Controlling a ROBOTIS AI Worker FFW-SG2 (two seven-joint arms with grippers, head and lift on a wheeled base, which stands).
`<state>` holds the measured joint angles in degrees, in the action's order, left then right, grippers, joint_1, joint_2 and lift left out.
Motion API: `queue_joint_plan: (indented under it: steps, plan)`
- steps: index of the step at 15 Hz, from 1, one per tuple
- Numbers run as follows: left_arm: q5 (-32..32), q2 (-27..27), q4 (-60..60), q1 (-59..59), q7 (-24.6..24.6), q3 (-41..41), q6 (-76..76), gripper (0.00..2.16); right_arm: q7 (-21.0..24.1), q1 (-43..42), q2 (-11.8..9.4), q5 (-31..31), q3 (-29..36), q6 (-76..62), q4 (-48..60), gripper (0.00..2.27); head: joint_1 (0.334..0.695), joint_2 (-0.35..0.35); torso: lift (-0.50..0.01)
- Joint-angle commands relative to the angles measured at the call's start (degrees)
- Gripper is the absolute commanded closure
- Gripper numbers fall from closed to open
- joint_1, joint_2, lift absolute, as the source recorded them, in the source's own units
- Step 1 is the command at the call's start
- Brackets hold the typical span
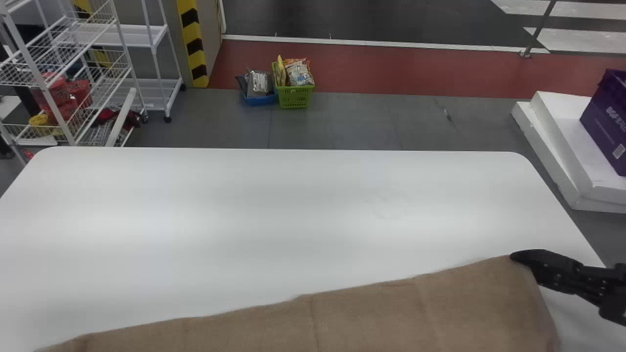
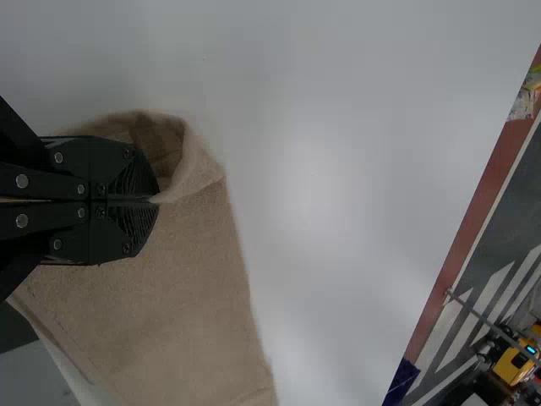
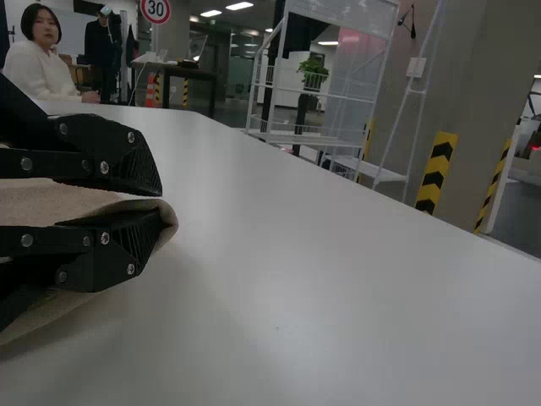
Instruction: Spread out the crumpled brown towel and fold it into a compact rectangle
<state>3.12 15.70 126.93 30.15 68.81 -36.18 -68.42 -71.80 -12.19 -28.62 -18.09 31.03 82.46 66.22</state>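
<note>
The left end effector is black, ridged, with silvery screws.

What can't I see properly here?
- Brown towel's near side: cut off by head view's bottom edge.
- Cloth inside the left tool: hidden by its fingers, left wrist view.
- Purple box's right side: past head view's right edge.
- What the packets hold: too small, head view.

Plain brown towel, white table
</note>
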Motion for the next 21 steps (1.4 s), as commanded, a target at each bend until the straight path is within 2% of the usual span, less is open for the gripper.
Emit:
queue_joint_plan:
  steps: [1, 5, 6, 7, 9, 12, 18, 21]
  plan:
    - [0.0, 0.1, -0.6, 0.0, -0.1, 0.3, 1.0, 1.44, 1.1, 0.1, 0.3, 0.9, -1.2, -0.2, -0.1, 0.95, 0.695, -0.068, -0.127]
    - [0.0, 0.5, -1.4, 0.0, -0.1, 0.3, 1.7, 1.44, 1.0, -2.5, 0.1, -1.8, 0.3, -0.1, -5.7, 0.95, 0.695, -0.059, -0.127]
    - [0.0, 0.6, -1.8, 0.0, -0.1, 0.3, 2.0, 1.44, 1.1, -2.6, -0.7, -4.9, 1.0, -0.2, -7.0, 0.95, 0.695, -0.058, -0.127]
    - [0.0, 0.6, -2.0, 0.0, -0.1, 0.4, 2.2, 1.44, 1.8, -3.7, -1.3, -5.5, 1.0, -0.2, -9.4, 0.95, 0.695, -0.058, -0.127]
    - [0.0, 0.6, -2.4, 0.0, -0.1, 0.7, 3.1, 1.44, 4.4, -4.0, -1.2, -4.1, -1.1, -0.2, -10.1, 0.95, 0.695, -0.066, -0.127]
    - [0.0, 0.8, -2.7, 0.0, 0.0, 1.2, 3.2, 1.44, 5.6, -3.9, -0.5, -4.0, -2.7, -0.9, -10.8, 0.95, 0.695, -0.062, -0.127]
    - [0.0, 0.8, -2.7, 0.4, 1.2, 1.8, 4.3, 1.44, 6.4, -4.0, -0.2, -7.6, -1.0, -1.1, -11.1, 0.95, 0.695, -0.055, -0.127]
    - [0.0, 0.8, -2.8, 0.4, 1.2, 1.9, 4.5, 1.44, 8.3, -4.3, 0.0, -8.5, -0.8, -0.8, -11.1, 0.95, 0.695, -0.057, -0.127]
